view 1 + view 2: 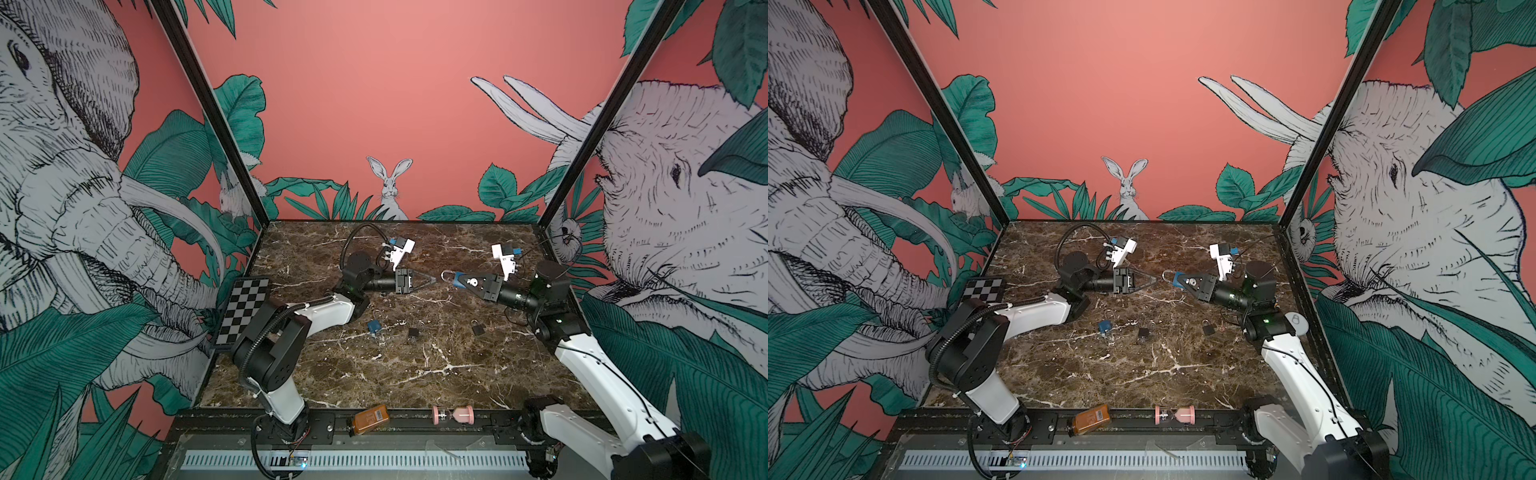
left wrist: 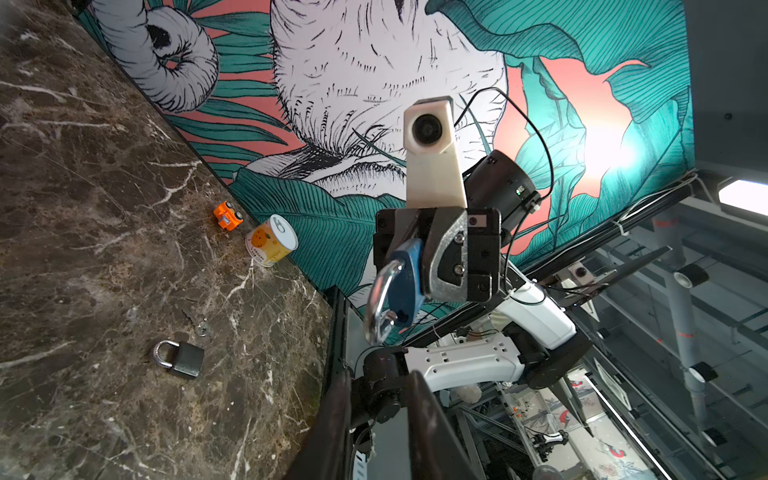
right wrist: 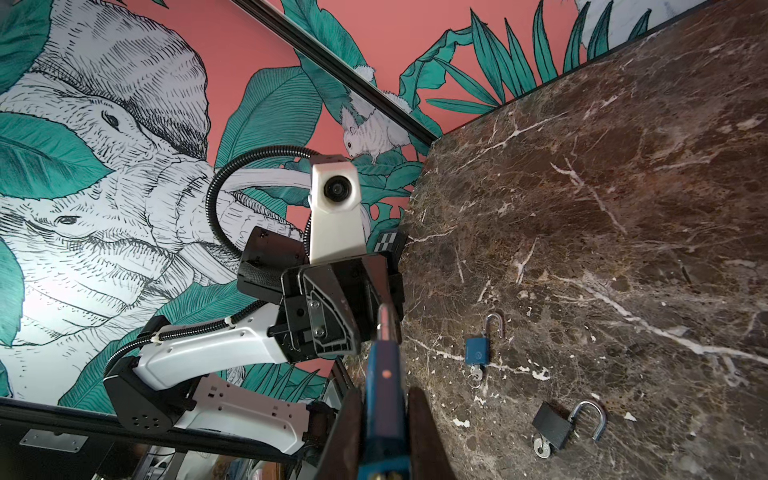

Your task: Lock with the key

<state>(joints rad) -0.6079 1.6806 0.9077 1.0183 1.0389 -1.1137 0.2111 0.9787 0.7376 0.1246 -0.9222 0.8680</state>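
My right gripper (image 1: 464,281) is shut on a blue padlock (image 1: 458,279), raised above the marble table (image 1: 415,374). The padlock's silver shackle (image 1: 446,275) points left, toward my left gripper (image 1: 433,282). In the left wrist view the blue padlock (image 2: 405,282) shows one shackle end standing free of its body. My left gripper's tips stop just short of the shackle. Its fingers (image 2: 338,415) stand slightly open with nothing between them. In the right wrist view the blue body (image 3: 384,365) is pinched between the dark fingers (image 3: 424,432). I cannot make out a key in the held padlock.
Three more padlocks lie on the table: a blue one (image 1: 375,326) and a black one (image 1: 413,332), each with its shackle open and a key in it, and a shut black one (image 2: 183,359) with a loose key (image 2: 199,326) beside it. A toy car (image 2: 226,216) and a can (image 2: 272,241) stand by the right wall.
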